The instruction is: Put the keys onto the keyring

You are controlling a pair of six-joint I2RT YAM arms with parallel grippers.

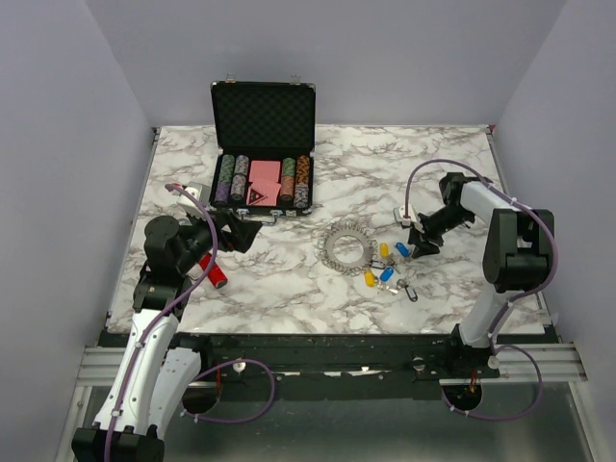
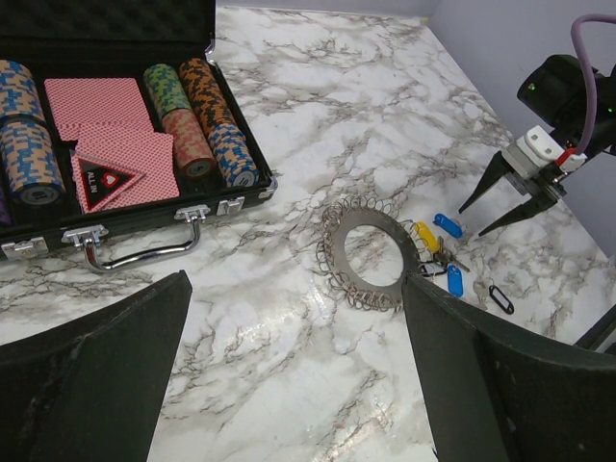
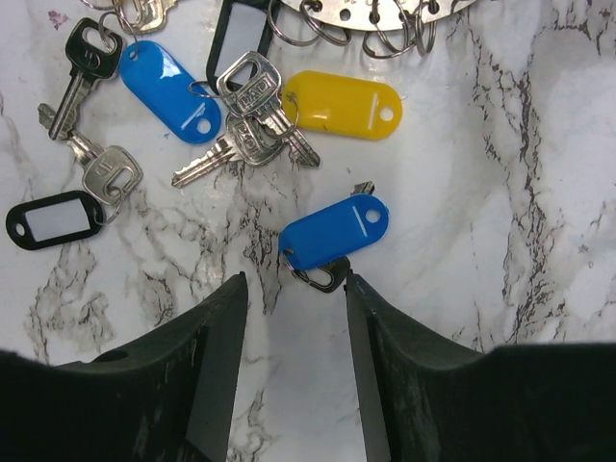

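Keys [image 1: 390, 265] lie in a loose heap on the marble table [image 1: 443, 164], just to the right of the keyring [image 1: 332, 248] and not yet attached to it. The right gripper [image 3: 294, 284] is clearly the nearer one; its jaws stand open with nothing between them. In the right wrist view one key with a blue tag [image 3: 335, 231] lies directly in front of the open jaws. The long axis of this tag runs on a slant from lower left to upper right, and its small split ring [image 3: 318, 277] points toward the gap between the fingertips, so I judge that the coming grasp should close on this near end. A yellow tag [image 3: 342, 104] and a second blue tag [image 3: 171, 89] lie farther away, closer to the keyring. The left gripper [image 2: 296, 289] is also open and holds nothing; it is well apart from the keys, on the far side of the keyring. The white label of a black tag [image 3: 53, 219] is blank. One key head carries stamped letters, too small to read. In the poker case [image 2: 144, 231] a black triangle seems to read "ALL IN".
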